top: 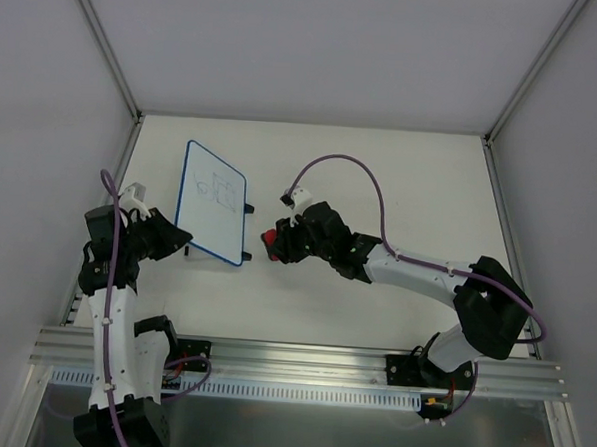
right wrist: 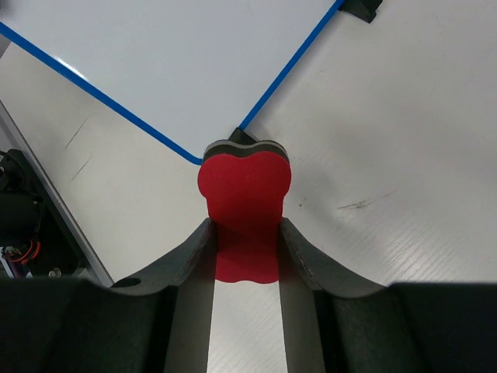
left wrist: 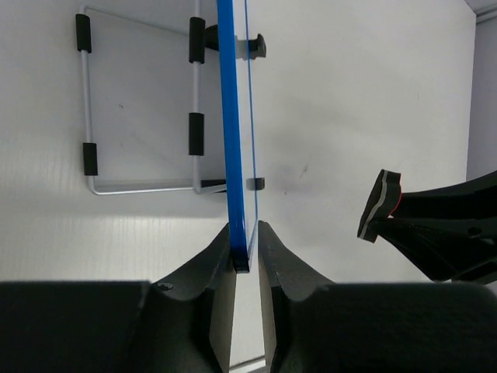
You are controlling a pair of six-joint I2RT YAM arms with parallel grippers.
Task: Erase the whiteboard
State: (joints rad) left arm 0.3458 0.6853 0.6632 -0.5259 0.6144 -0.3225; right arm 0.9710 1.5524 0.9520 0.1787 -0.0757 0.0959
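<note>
Black fingers of the left pincer fill the bottom of the left wrist view. They are pinched narrowly on the thin blue rim of the whiteboard, which runs away from the camera edge-on. Left of that edge is a wire frame with black sleeves; whether it is joined to the board cannot be told.

In the right wrist view, the right pincer grips a red eraser between its fingers. The eraser's rounded end sits at the board's near right corner. Whether the two touch cannot be told.

From above, the whiteboard sits on the white tabletop, a white rectangle with rounded corners. Faint blue doodles mark its upper half, and two small black feet stick out from its right edge. The left pincer holds the board's near left corner. The right pincer and eraser are just beside its near right corner. The board is tilted.
</note>
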